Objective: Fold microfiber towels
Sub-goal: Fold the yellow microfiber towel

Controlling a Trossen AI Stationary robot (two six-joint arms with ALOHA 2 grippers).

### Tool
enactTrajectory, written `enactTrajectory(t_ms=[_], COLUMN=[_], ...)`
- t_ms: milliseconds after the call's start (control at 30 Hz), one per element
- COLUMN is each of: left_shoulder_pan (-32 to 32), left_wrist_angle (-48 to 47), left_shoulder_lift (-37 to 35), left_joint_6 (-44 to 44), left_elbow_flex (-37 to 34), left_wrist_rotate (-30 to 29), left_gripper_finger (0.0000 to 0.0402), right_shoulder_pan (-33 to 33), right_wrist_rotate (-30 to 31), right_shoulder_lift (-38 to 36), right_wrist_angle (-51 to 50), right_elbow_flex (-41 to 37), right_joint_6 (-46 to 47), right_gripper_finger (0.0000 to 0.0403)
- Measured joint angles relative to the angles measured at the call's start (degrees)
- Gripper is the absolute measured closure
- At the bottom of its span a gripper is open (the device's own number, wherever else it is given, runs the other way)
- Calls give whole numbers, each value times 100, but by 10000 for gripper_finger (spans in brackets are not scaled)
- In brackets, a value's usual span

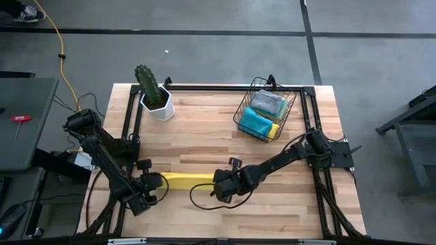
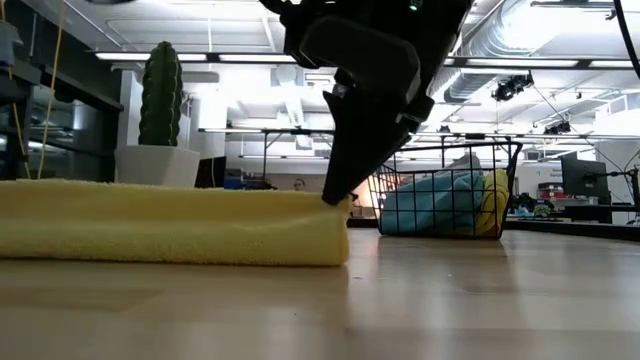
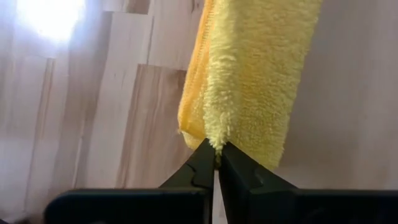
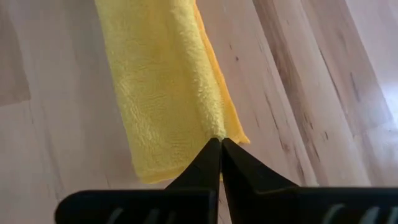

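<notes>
High view shows us mid-fold: left tool (image 1: 158, 182) and right tool (image 1: 216, 181) each pinch shut an end of the yellow towel (image 1: 185, 180), folded into a strip on the surface (image 1: 204, 136). Next we likely let go of both ends. Basket (image 1: 264, 109) and cactus (image 1: 151, 90) sit well apart; nothing obstructs.

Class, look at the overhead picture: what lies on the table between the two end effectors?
The folded yellow towel spans the stretch from the left end effector to the right end effector, each pinching one end; the high view shows this.
</notes>
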Motion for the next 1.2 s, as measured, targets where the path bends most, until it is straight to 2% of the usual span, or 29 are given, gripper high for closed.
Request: enactTrajectory(t_ms=[133, 233, 333, 500, 633, 800, 900, 1067, 1200], left_shoulder_pan=[84, 152, 204, 210, 30, -299, -392, 12, 624], left_wrist_angle=[-46, -115, -401, -1530, -1801, -1173, -493, 415, 1290], left_shoulder_lift=[0, -2, -2, -144, -553, -1266, -1843, -3167, -4347], left_joint_6=[12, 200, 426, 540, 460, 529, 936, 1698, 2585], left_elbow_flex=[0, -1, 47, 390, 531, 274, -91, -874, -1486], left_wrist_rotate=[-119, -189, -187, -296, -903, -1893, -2204, -2286, -2026], left_gripper_finger=[375, 348, 319, 276, 252, 240, 240, 252, 264], right_shoulder_pan=[2, 2, 4, 6, 2, 105, 278, 501, 568], right_wrist_rotate=[-4, 2, 253, 831, 1055, 1694, 1999, 2325, 2281], right_shoulder_lift=[0, 0, 0, 0, -2, -2, -2, -22, -474], right_wrist_angle=[195, 335, 343, 296, -103, -1077, -1695, -2884, -3080], right_elbow_flex=[0, 0, 0, 0, 2, 2, 2, -79, -1061], right_joint_6=[-5, -54, -193, -772, -861, -338, 177, 1431, 2619], right_gripper_finger=[398, 375, 331, 247, 201, 179, 180, 183, 183])
